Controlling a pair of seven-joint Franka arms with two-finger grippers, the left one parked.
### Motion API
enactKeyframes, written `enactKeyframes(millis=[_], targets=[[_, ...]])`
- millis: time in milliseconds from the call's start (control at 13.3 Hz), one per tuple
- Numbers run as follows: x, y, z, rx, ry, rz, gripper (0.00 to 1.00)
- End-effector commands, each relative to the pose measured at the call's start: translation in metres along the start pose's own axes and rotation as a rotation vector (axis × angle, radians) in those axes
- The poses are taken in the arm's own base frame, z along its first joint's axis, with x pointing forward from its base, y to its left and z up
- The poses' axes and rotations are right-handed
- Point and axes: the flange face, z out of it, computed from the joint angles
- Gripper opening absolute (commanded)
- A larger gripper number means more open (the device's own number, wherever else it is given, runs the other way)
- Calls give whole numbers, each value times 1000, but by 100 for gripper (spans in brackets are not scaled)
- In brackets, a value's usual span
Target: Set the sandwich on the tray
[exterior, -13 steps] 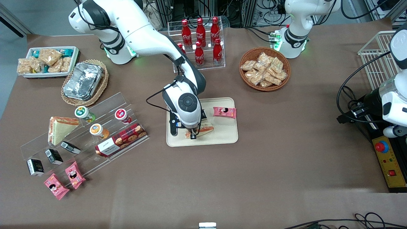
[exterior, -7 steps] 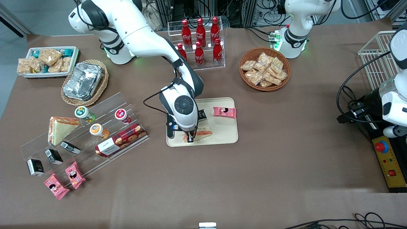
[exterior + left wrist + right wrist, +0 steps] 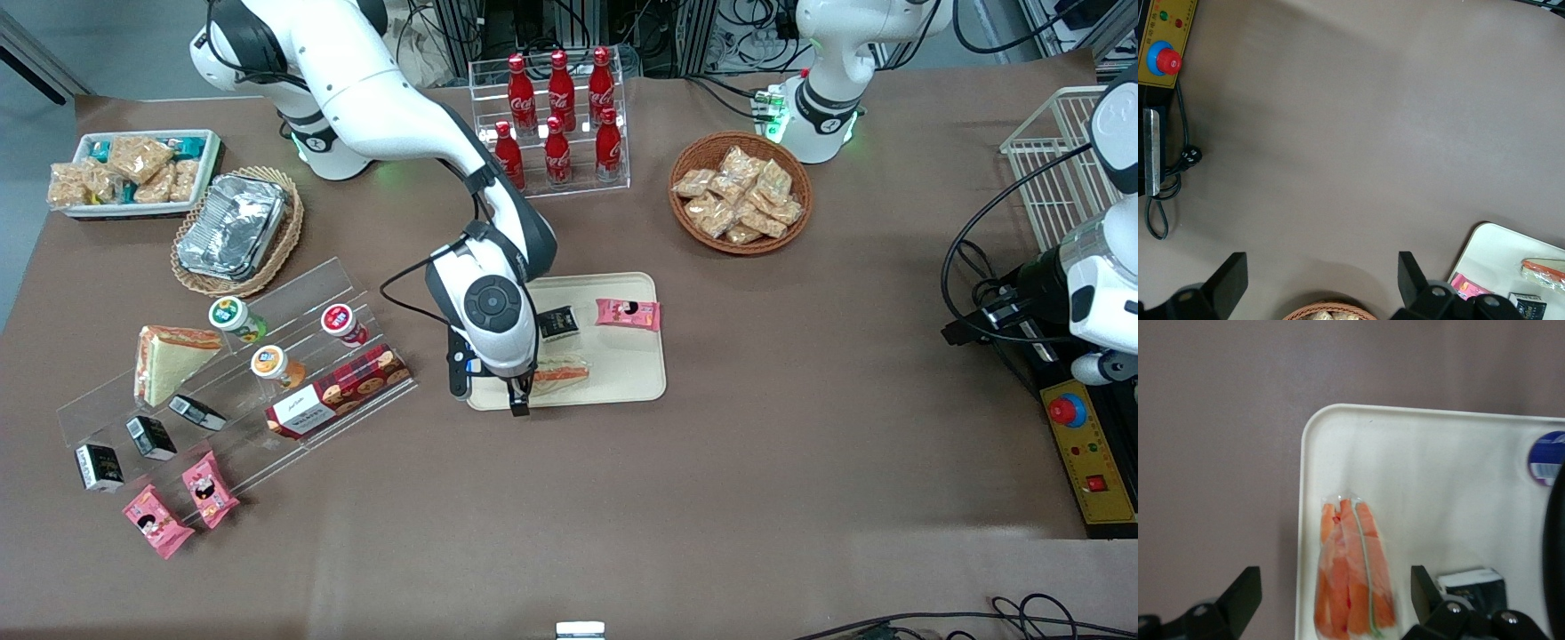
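The sandwich [image 3: 562, 371], a clear-wrapped wedge with an orange filling stripe, lies flat on the cream tray [image 3: 636, 373], near the tray's edge nearest the front camera. My gripper [image 3: 516, 397] hangs above the tray's corner toward the working arm's end, just beside the sandwich. In the right wrist view the gripper [image 3: 1335, 600] is open, with its dark fingers [image 3: 1239, 592] spread wide on either side of the sandwich [image 3: 1351, 580] and clear of it. The tray [image 3: 1425, 487] lies under it. The left wrist view shows the tray [image 3: 1498, 250] and the sandwich [image 3: 1543, 269].
A pink snack packet [image 3: 628, 313] and a small black carton [image 3: 557, 324] also lie on the tray. An acrylic rack with another wrapped wedge [image 3: 169, 356] stands toward the working arm's end. A cola bottle rack [image 3: 556, 116] and a wicker snack basket [image 3: 740, 193] stand farther from the camera.
The gripper has opened and let go of the sandwich, then drawn away toward the working arm's end. The sandwich now rests on the tray.
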Motion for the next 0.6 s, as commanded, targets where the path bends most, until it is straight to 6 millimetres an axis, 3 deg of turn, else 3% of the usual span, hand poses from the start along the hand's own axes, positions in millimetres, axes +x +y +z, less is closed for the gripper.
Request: enactKeyframes(millis=[0, 301, 526], targets=[[7, 5, -53, -45, -80, -102, 99], [22, 20, -143, -10, -106, -447, 99], [71, 22, -208, 54, -81, -685, 99]])
